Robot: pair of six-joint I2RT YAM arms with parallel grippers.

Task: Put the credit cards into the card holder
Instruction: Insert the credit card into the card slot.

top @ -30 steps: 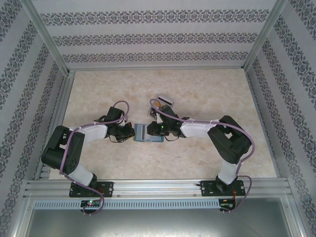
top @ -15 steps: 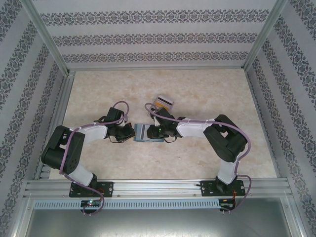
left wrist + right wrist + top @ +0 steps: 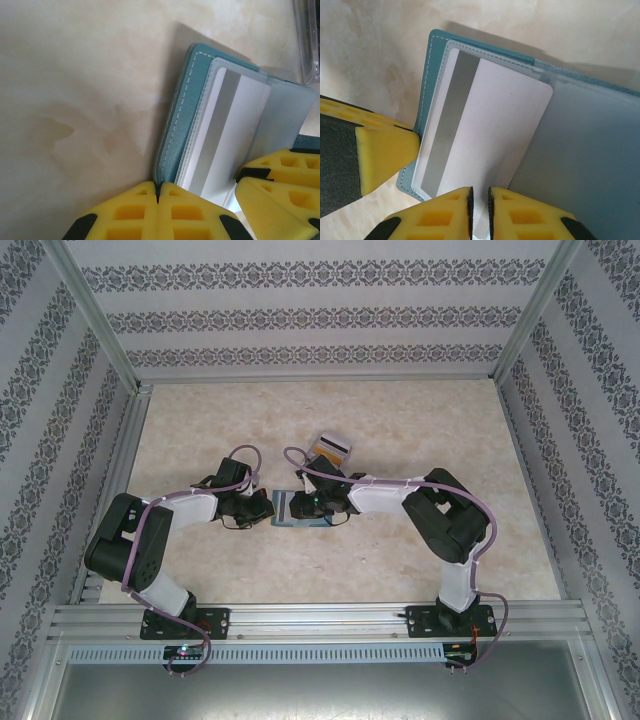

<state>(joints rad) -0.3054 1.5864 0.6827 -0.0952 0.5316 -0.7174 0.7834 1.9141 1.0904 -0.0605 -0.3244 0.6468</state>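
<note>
Top view: the card holder [image 3: 298, 508] lies open mid-worktop [image 3: 420, 560] between both claws, with a clear card box [image 3: 333, 447] just behind it. The right wrist view adds detail. The right claw [image 3: 480, 197], slightly open, is over a white credit card [image 3: 490, 120] (silver stripe along one side) lying against the holder's pale pocket page. The left claw [image 3: 157, 192], pressed together, nips the teal cover's edge. Marbled beige surface; patterned walls [image 3: 320, 320].

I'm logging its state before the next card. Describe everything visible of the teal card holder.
The card holder is a small teal wallet, leather-like, with pale stitching round its edge, lying open on the marbled table. Inside are clear blue-grey pocket pages. The left gripper is shut on the cover's edge. A white card with a silver stripe lies on or partly in one pocket, which I cannot tell, under the slightly open right gripper.
</note>
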